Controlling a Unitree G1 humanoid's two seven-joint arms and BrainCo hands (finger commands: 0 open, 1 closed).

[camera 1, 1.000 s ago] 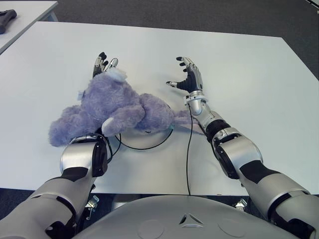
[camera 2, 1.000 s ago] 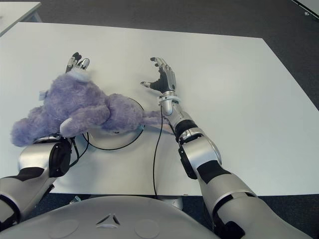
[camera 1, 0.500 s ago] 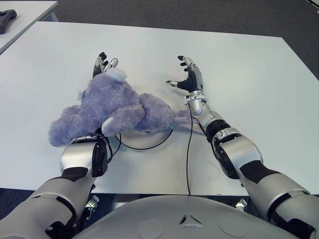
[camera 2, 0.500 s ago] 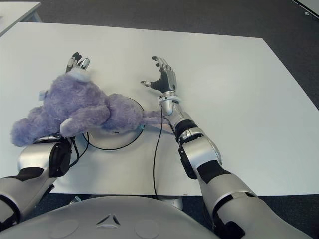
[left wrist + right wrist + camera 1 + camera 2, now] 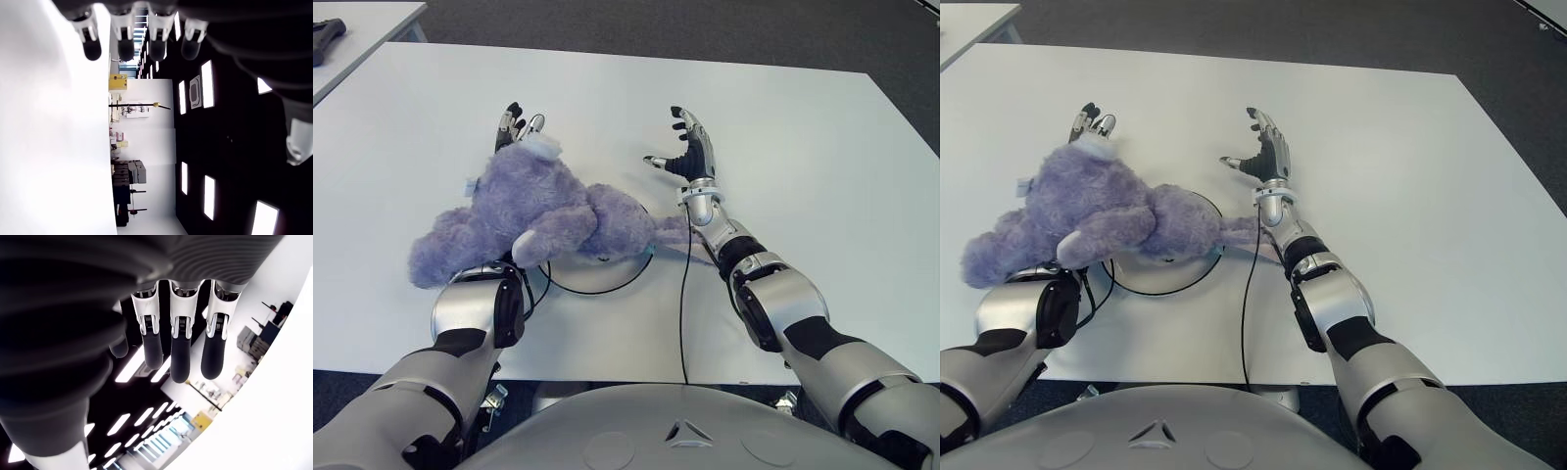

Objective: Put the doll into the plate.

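the doll [image 5: 533, 211], a purple plush animal, lay sprawled over the left forearm and across the plate [image 5: 607, 279], of which only the dark rim and a strip of pale inside showed beneath it; one end overhung the plate toward the robot's left, over the white table [image 5: 803, 117]. the left hand [image 5: 516, 125] showed beyond the doll's body with its fingers [image 5: 122, 46] extended straight and holding nothing. the right hand [image 5: 687, 149] stood raised just right of the plate, fingers [image 5: 178, 357] spread and empty. judged from its pile and slumped shape, the doll would be light, soft and easily deformed, unlikely to slip or break; a grip around the thick body, rather than a limp limb, would likely carry it best.
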